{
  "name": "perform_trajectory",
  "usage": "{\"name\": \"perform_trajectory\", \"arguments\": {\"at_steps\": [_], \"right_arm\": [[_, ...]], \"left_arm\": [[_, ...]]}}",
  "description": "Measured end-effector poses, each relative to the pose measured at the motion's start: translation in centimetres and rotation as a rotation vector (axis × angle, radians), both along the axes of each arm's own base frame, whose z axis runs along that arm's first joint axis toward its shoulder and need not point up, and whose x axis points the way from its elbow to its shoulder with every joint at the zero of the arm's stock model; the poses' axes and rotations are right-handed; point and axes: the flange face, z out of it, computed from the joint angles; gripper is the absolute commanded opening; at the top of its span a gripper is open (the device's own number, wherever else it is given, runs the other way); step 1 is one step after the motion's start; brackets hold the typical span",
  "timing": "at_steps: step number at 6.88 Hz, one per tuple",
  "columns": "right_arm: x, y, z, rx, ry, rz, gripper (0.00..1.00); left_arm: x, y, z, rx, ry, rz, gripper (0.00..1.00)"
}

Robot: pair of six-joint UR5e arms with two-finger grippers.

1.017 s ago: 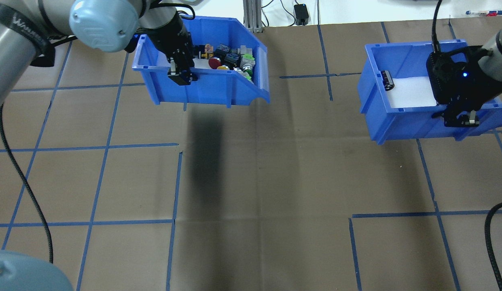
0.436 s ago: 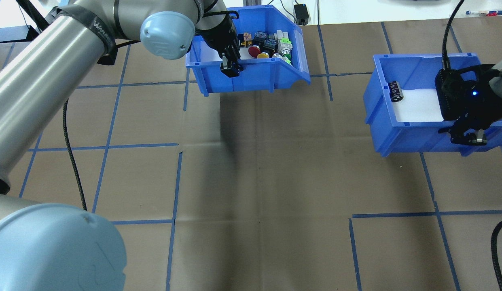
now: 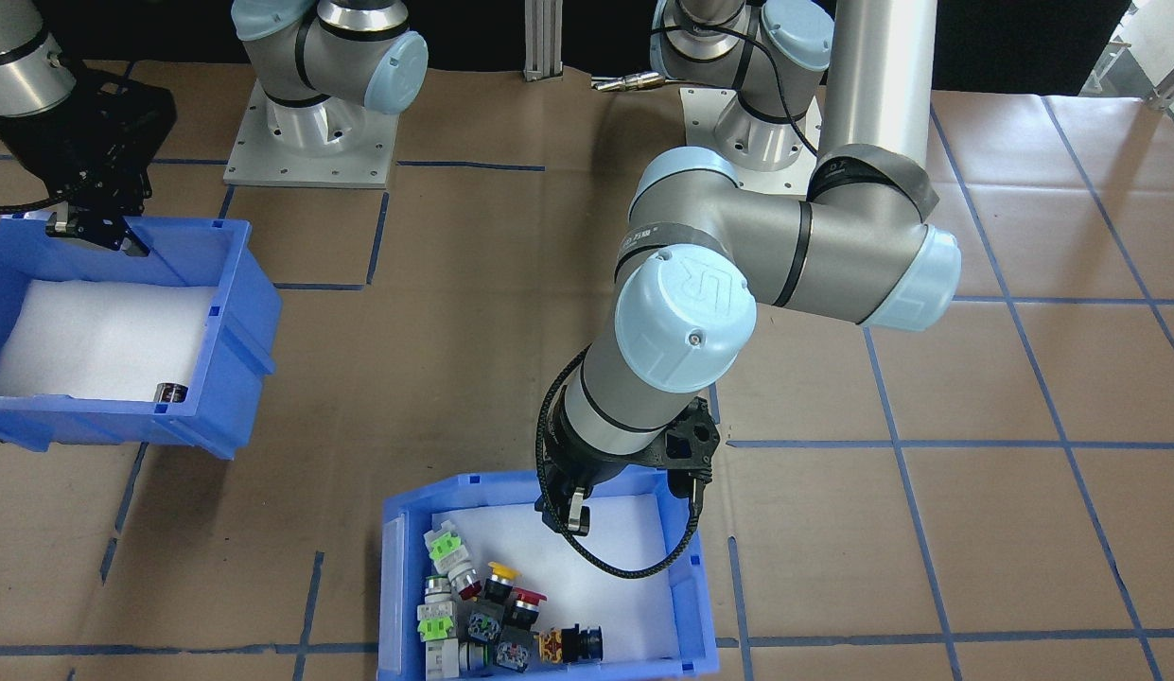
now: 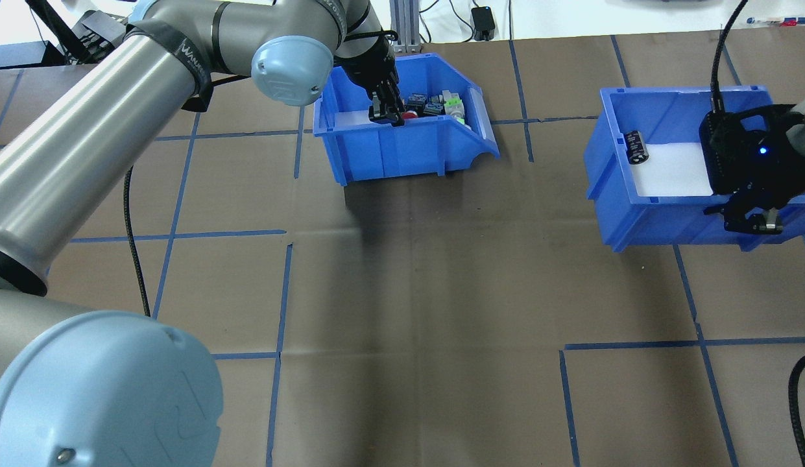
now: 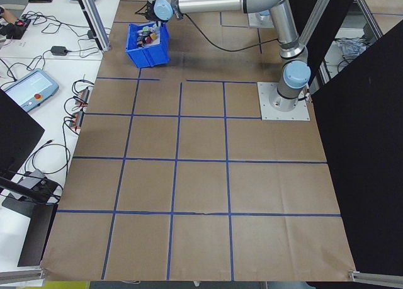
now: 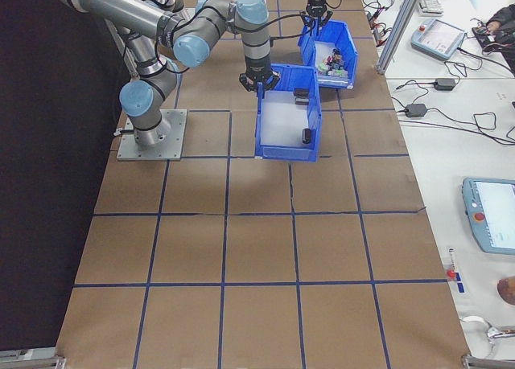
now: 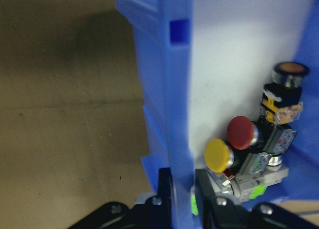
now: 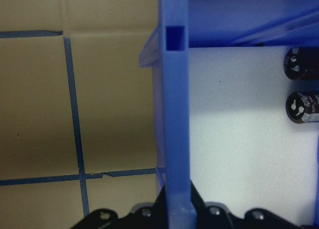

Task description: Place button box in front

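Note:
The button box (image 4: 402, 152) is a blue bin with white foam and red, yellow, green and black push-buttons (image 4: 434, 107) piled at its lipped end. It is at the far middle of the table, low over it or resting on it; I cannot tell which. My left gripper (image 4: 386, 115) is shut on the box's side wall (image 7: 177, 89), one finger inside and one outside. The front-facing view shows that gripper (image 3: 569, 518) over the foam. My right gripper (image 4: 751, 222) is shut on the wall of a second blue bin (image 4: 661, 220).
The second bin holds black cylinders (image 8: 301, 107) on white foam. A power adapter (image 4: 483, 23) and an aluminium post (image 4: 402, 26) stand just past the far table edge. Both arm bases (image 3: 307, 132) are bolted at the robot's side. Desks with devices (image 5: 25, 90) line the far side.
The left arm has carried the button box to the right and then lowered it toward the table. The right gripper with its bin has shifted slightly right and nearer.

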Motion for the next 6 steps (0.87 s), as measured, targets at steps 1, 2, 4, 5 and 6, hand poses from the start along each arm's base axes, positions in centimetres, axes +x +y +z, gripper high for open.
{"name": "perform_trajectory", "arguments": {"at_steps": [1,2,4,5,6], "right_arm": [[0.0,0.0,0.0,0.002,0.000,0.002,0.02],[0.1,0.1,-0.1,0.006,-0.001,0.003,0.02],[0.5,0.9,-0.3,0.009,-0.003,0.003,0.02],[0.9,1.8,-0.5,0.007,-0.005,-0.001,0.02],[1.7,3.3,-1.0,0.007,-0.008,-0.004,0.02]], "left_arm": [[0.2,0.0,0.4,-0.004,-0.004,0.002,0.95],[0.6,0.2,1.8,-0.015,-0.003,-0.002,0.95],[4.5,1.0,6.0,-0.038,-0.061,-0.150,0.96],[8.2,1.4,8.0,-0.042,-0.111,-0.297,0.98],[11.4,2.7,10.1,-0.038,-0.158,-0.473,0.99]]}}
